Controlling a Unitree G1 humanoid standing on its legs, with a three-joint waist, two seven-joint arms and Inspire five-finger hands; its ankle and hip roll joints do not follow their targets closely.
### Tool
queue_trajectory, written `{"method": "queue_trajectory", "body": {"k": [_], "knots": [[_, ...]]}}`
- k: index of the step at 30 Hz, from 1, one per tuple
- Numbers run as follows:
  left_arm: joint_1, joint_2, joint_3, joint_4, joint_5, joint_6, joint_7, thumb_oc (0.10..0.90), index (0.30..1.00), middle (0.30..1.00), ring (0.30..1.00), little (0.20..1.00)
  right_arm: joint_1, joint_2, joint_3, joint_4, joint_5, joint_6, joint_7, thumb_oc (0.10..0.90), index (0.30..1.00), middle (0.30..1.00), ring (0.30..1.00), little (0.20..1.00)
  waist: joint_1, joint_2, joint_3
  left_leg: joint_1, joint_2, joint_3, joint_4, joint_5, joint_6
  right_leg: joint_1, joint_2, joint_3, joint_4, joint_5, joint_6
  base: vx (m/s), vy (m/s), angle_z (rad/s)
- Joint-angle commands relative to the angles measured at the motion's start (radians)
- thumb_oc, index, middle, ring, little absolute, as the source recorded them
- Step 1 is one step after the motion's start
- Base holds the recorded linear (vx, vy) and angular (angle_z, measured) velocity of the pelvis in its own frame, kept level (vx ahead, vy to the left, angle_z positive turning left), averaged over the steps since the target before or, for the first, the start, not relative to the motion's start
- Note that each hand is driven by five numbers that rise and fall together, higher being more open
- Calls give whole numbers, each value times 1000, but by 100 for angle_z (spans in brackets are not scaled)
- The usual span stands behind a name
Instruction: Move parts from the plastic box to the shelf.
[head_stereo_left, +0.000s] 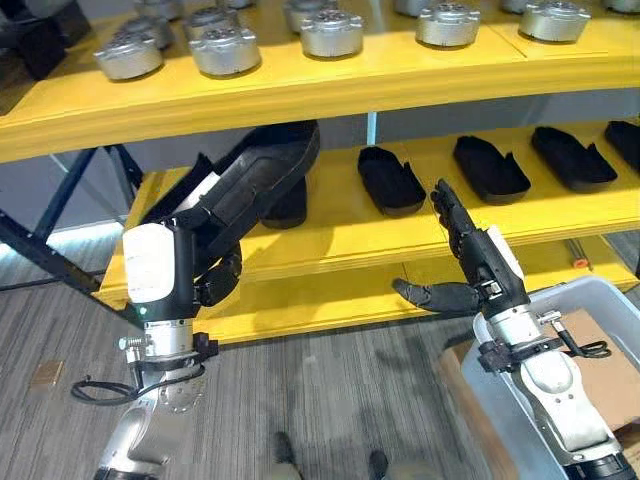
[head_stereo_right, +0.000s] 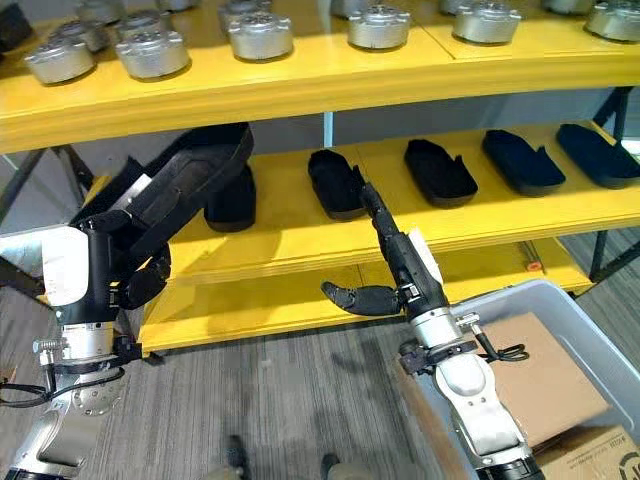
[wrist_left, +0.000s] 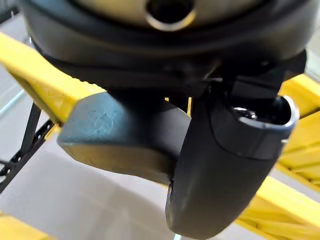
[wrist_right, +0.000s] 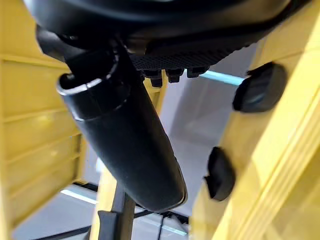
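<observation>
Gripping a long black part, the left hand is holding it up in front of the yellow shelf, its fingers curling round the near end while the far end is tilting up toward the middle level. That raised end is reaching in just under the top board and is overlapping another black part already lying on the middle level; whether the two are touching cannot be told. In the left wrist view the thumb is pressing against the dark body of the held piece.

The right hand is hovering open in front of the shelf, fingers stretching straight up toward the middle level and thumb sticking out sideways, holding nothing. It is standing apart from the black parts there. Four more black parts are lying in a row along the middle level to the right: one just beyond the raised fingers, then a second, a third and a fourth at the edge.

Round silver parts are sitting in rows on the top level. The grey plastic box is standing on the floor at the lower right, beside the right forearm, with brown cardboard showing inside it.
</observation>
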Motion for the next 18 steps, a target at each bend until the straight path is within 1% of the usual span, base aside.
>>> {"method": "queue_trajectory", "body": {"k": [1, 2, 3, 5, 6, 8, 10, 12, 13, 14, 16, 18], "knots": [[-62, 3, 87, -116, -36, 1, 137, 400, 300, 300, 300, 300, -65, -38, 6, -128, 48, -99, 2, 900, 1000, 1000, 1000, 1000, 8, -28, -66, 36, 15, 4, -21, 151, -2, 82, -97, -119, -111, 62, 92, 111, 252, -26], [-64, 3, 83, -111, -35, 4, 142, 400, 300, 300, 300, 300, -63, -44, 4, -128, 56, -102, 6, 900, 1000, 1000, 1000, 1000, 6, -28, -67, 38, 13, 1, -23, 141, -1, 82, -101, -118, -109, 59, 94, 187, 445, -14], [-61, 1, 77, -104, -35, 14, 154, 400, 300, 300, 300, 300, -56, -59, -6, -129, 76, -117, 28, 900, 1000, 1000, 1000, 1000, 2, -16, -71, 55, 1, -21, -29, 111, -1, 77, -112, -107, -97, 52, 103, 171, 396, -36], [-60, -13, 77, -108, -32, 28, 129, 400, 300, 300, 300, 300, -44, -57, -11, -123, 92, -130, 49, 900, 1000, 1000, 1000, 1000, 0, 0, -73, 81, -14, -19, -27, 97, -1, 72, -117, -105, -88, 53, 111, 173, 384, -52], [-63, -15, 75, -104, -31, 29, 118, 400, 300, 300, 300, 300, -36, -53, -14, -128, 89, -131, 48, 900, 1000, 1000, 1000, 1000, -2, 6, -77, 96, -25, -15, -28, 93, 0, 72, -118, -109, -96, 62, 117, 111, 242, -45], [-77, -15, 72, -95, -17, 20, 111, 400, 300, 300, 300, 300, -30, -37, -14, -133, 86, -136, 44, 900, 1000, 1000, 1000, 1000, -2, 9, -86, 122, -48, -26, -31, 73, 3, 67, -123, -108, -114, 89, 133, 113, 213, -26], [-94, -14, 72, -89, -17, 24, 97, 400, 300, 300, 300, 300, -19, -11, -23, -149, 63, -138, 42, 900, 1000, 1000, 1000, 1000, -3, 8, -97, 146, -78, -33, -31, 43, 13, 63, -136, -108, -135, 116, 156, 118, 183, -4], [-98, -13, 71, -88, -22, 27, 94, 400, 300, 300, 300, 300, -15, -4, -28, -159, 58, -131, 38, 900, 1000, 1000, 1000, 1000, -2, 7, -101, 151, -87, -37, -31, 34, 17, 62, -139, -107, -141, 122, 161, 81, 103, 9], [-107, -8, 71, -91, -40, 37, 98, 400, 300, 300, 300, 300, -4, 8, -41, -176, 59, -122, 33, 900, 1000, 1000, 1000, 1000, -1, 2, -106, 158, -107, -47, -31, 7, 28, 59, -143, -103, -151, 126, 169, 129, 126, 28], [-111, -11, 75, -87, -47, 40, 110, 400, 300, 300, 300, 300, -1, 20, -46, -183, 49, -112, 27, 900, 1000, 1000, 1000, 1000, 3, -3, -110, 164, -118, -50, -31, -3, 35, 56, -146, -102, -157, 133, 174, 121, 98, 34], [-109, -12, 85, -93, -33, 52, 158, 400, 300, 300, 300, 300, -2, 34, -46, -193, 34, -105, 28, 900, 1000, 1000, 1000, 1000, 10, -10, -113, 166, -126, -51, -31, -16, 39, 54, -151, -109, -168, 138, 180, 61, 39, 27], [-105, -15, 94, -91, -33, 55, 166, 400, 300, 300, 300, 300, -1, 40, -43, -197, 30, -103, 29, 900, 1000, 1000, 1000, 1000, 15, -14, -114, 165, -127, -49, -31, -18, 38, 53, -153, -115, -173, 140, 183, 48, -17, 10]]}}
